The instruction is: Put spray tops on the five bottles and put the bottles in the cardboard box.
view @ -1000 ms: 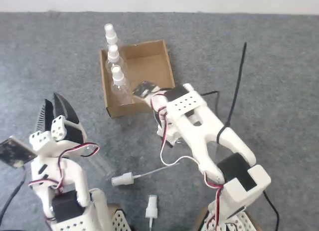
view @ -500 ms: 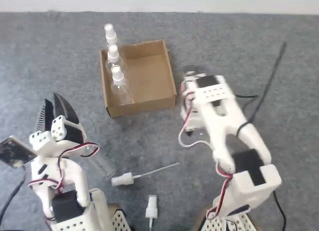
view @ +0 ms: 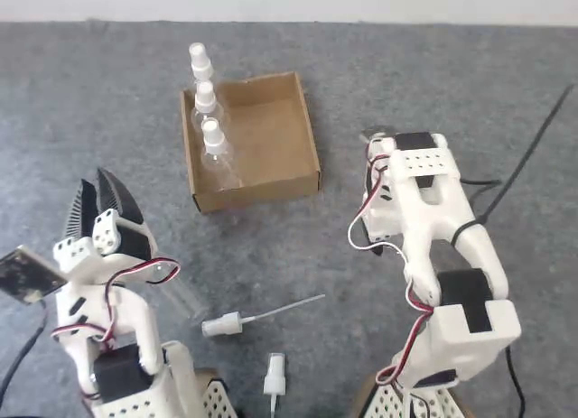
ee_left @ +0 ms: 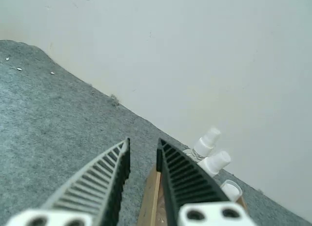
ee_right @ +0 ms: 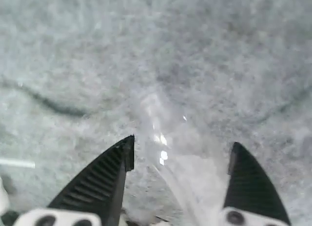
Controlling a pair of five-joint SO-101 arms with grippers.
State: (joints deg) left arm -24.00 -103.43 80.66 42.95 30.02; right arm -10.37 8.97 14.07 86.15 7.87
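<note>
At the near edge of the desk (view: 470, 75), two loose spray tops (view: 224, 325) lie between the arms, a clear bottle (view: 185, 296) beside them. The left tool (view: 101, 197) is raised, slightly parted, grasping nothing. Farther out, the right tool (ee_right: 183, 142) hangs released wide over a second bottle (ee_right: 158, 123) lying just right of the cardboard box (view: 262, 190), where three topped bottles (view: 215, 145) line the left wall.
</note>
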